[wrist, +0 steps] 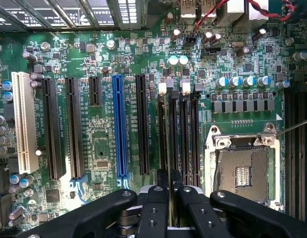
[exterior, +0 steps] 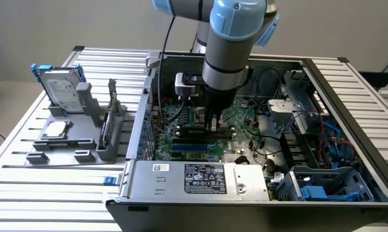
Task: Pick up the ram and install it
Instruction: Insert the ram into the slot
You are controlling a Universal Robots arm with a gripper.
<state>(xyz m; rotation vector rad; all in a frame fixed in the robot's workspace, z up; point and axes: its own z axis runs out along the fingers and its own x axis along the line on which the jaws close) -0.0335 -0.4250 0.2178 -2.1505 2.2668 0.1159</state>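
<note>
My gripper (exterior: 212,126) is low inside the open computer case, right over the green motherboard (exterior: 245,140). In the wrist view its two black fingers (wrist: 157,198) are shut on the ram (wrist: 169,134). The ram shows edge-on as a thin strip running along one of the black memory slots (wrist: 181,139). That slot lies between white end latches (wrist: 162,88). The ram's lower edge sits in or just above the slot; I cannot tell which.
The open processor socket (wrist: 242,173) lies beside the memory slots, and a blue slot (wrist: 119,129) and a white slot (wrist: 22,124) lie on the other side. Outside the case, a grey holder (exterior: 71,145) carries a hard drive (exterior: 62,89), a silver chip (exterior: 55,129) and an upright card (exterior: 113,108). A power supply (exterior: 194,179) fronts the case.
</note>
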